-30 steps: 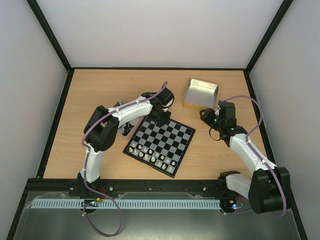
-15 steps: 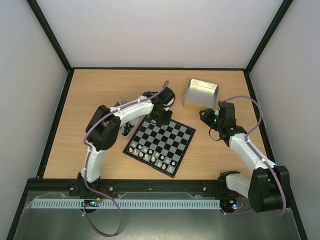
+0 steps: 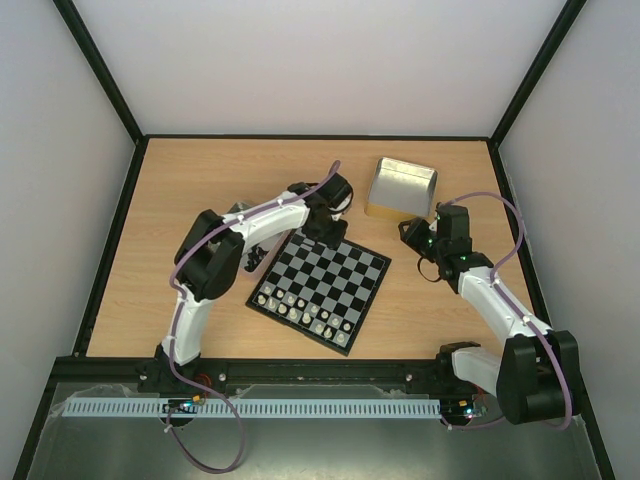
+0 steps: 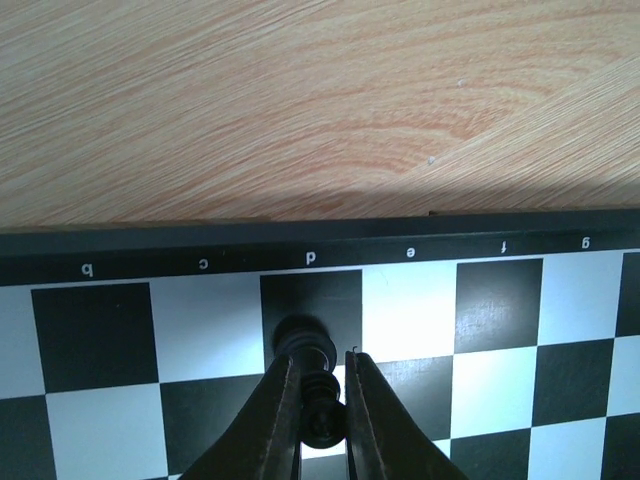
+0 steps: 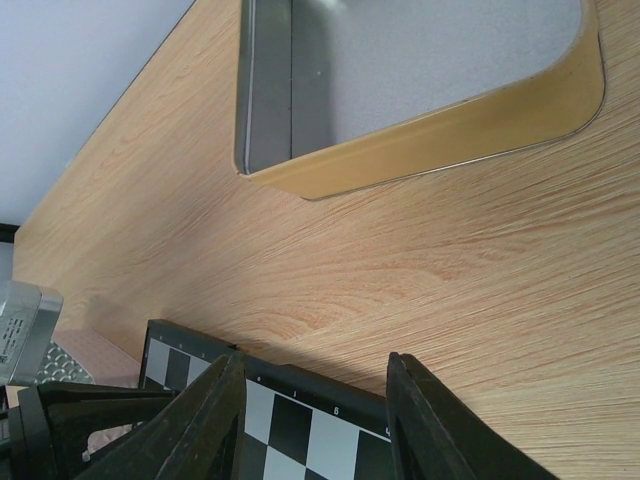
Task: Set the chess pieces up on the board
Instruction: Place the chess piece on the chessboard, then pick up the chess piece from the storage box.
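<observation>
The board (image 3: 345, 270) lies in the middle of the table, turned at an angle. My left gripper (image 3: 328, 238) is at its far edge. In the left wrist view it (image 4: 318, 385) is shut on a black chess piece (image 4: 316, 352) whose base rests on the dark d-file square of the board's edge row (image 4: 500, 300). My right gripper (image 3: 410, 232) is open and empty, held above the table off the board's right corner (image 5: 300, 420). Other black pieces are in the tray left of the board.
Pale pieces (image 3: 300, 308) fill the board's two near rows. A shiny metal tray (image 3: 402, 187) stands at the back right, close in front of my right gripper (image 5: 315, 400). A second metal tray (image 3: 250, 255) lies left of the board under my left arm.
My left gripper has shifted slightly to the right along the board's far edge. The right arm has barely moved.
</observation>
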### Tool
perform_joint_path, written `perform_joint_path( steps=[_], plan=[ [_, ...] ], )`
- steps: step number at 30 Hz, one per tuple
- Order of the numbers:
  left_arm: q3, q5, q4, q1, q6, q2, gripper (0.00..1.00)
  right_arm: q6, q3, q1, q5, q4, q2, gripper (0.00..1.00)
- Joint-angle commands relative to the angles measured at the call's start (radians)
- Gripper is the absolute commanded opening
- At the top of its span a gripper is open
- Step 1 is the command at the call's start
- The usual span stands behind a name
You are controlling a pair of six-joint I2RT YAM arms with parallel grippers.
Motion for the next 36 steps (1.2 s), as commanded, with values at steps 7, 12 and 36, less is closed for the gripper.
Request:
perform_joint_path(
  steps=[7,12,36],
  plan=[
    [0.034,-0.006,-0.009,-0.011,-0.002,0.078,0.11,-0.005,-0.014,0.000,0.019,0.010,-0.008,0.39],
    [0.049,-0.040,-0.026,-0.008,-0.006,0.068,0.34,-0.005,-0.013,-0.001,0.017,0.002,-0.020,0.39],
    [-0.515,-0.140,0.141,0.325,-0.165,-0.549,0.46,0.003,0.014,0.000,-0.009,0.021,0.017,0.41]
  ],
)
